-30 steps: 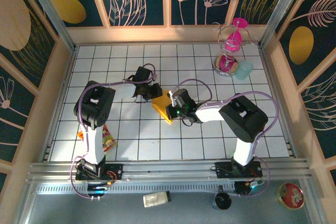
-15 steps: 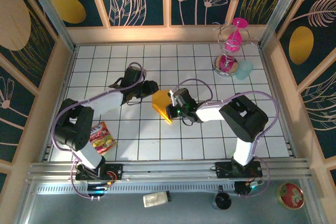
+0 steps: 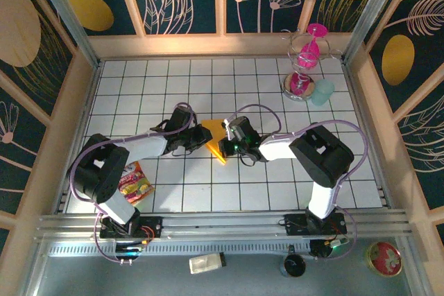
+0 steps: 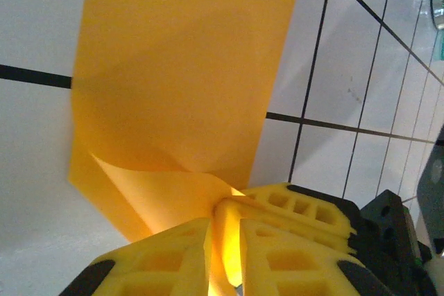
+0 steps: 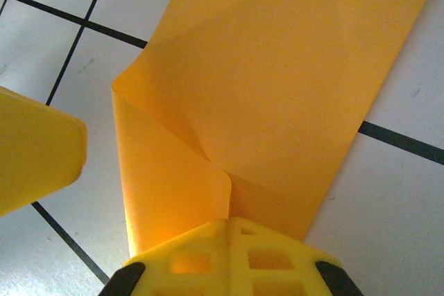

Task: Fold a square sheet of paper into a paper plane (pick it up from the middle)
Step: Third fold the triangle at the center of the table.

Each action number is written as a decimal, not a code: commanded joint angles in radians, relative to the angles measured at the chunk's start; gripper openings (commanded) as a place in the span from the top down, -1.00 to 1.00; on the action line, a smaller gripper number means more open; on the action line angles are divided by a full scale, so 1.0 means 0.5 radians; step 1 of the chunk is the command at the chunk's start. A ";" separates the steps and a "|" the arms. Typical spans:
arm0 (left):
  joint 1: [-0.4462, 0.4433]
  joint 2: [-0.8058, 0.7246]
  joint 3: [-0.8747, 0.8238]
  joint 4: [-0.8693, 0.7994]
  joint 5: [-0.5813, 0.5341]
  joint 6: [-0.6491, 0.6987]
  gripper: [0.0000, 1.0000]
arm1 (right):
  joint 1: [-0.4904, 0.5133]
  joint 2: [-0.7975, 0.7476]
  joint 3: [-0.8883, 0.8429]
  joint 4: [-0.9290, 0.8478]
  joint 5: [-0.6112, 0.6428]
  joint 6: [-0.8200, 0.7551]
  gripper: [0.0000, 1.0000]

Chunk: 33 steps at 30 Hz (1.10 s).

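Two grippers are at one sheet of paper (image 3: 211,131), orange-yellow and folded over, near the middle of the white tiled table (image 3: 277,185). In the top view the left gripper (image 3: 202,138) comes in from the sheet's 9 o'clock and the right gripper (image 3: 224,145) from its 3 o'clock, just beside each other with the sheet between them. The sheet's wider part sits toward 11 o'clock and its narrow tip points to about 5 o'clock. In the left wrist view the yellow fingers (image 4: 291,233) sit at the frame's 6 o'clock, a little apart, with a bit of the sheet in the narrow gap. The rest of the sheet spreads toward 12 o'clock over the tiles, with a curled flap at 7 o'clock. In the right wrist view the fingers (image 5: 270,261) at 6 o'clock are pressed tight together, gripping the sheet where a fold bunches up, and the sheet runs off toward 1 o'clock. One yellow finger of the left gripper shows at that frame's 9 o'clock, just beside the sheet's edge; I cannot tell if it touches. I also cannot tell if the sheet is lifted or lying on the tiles. A red-yellow snack packet (image 3: 135,181) lies at the sheet's 8 o'clock, well apart, beside the left arm. A pink wire stand (image 3: 305,60) stands at the sheet's 1 o'clock near the far right corner, with a pale blue thing (image 3: 322,91) just beside it at 4 o'clock.
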 commanded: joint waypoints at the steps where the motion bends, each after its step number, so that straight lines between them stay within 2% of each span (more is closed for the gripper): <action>1: -0.021 0.073 0.050 0.068 0.033 -0.055 0.67 | -0.012 0.045 0.030 -0.022 -0.023 0.012 1.00; 14: -0.038 0.249 0.171 -0.010 -0.001 -0.052 0.68 | -0.012 0.055 0.040 -0.042 -0.010 0.005 1.00; 33: -0.037 0.195 0.056 -0.094 -0.092 -0.067 0.71 | -0.015 0.074 0.059 -0.092 0.008 0.007 1.00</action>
